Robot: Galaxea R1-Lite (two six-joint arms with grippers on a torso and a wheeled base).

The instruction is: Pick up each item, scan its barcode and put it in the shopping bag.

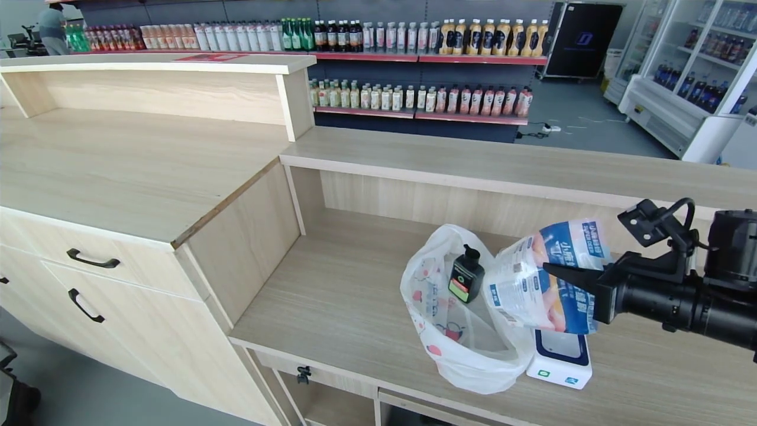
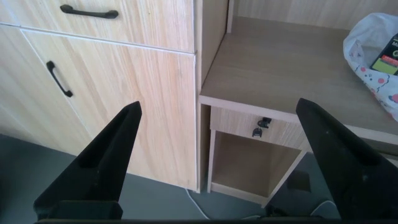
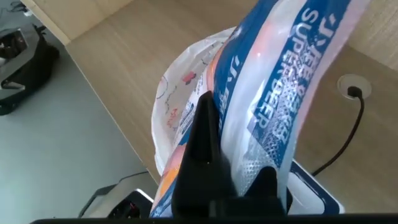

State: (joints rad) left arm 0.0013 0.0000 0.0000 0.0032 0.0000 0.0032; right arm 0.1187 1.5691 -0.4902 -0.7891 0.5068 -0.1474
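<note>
Closest in: right end effector (image 1: 562, 275), pinched on a soft blue-and-white plastic pack with orange print (image 1: 532, 299). Hanging right above a white box scanner with a dark blue screen (image 1: 560, 358), just at 3 o'clock of the white see-through plastic shopping bag with red prints (image 1: 414, 290). Inside the bag: black pump bottle with a green-and-red label (image 1: 466, 277). Looks like the scan step, or close to done. Next up, probably: slide toward 9 o'clock over the bag mouth, lower, let go. Tight at 6 o'clock, bag and scanner near the front edge of the light wooden worktop (image 1: 331, 296); back panel at 12; bare room at 9. Left end effector (image 2: 219, 102) spread wide, off the front edge above the floor.
</note>
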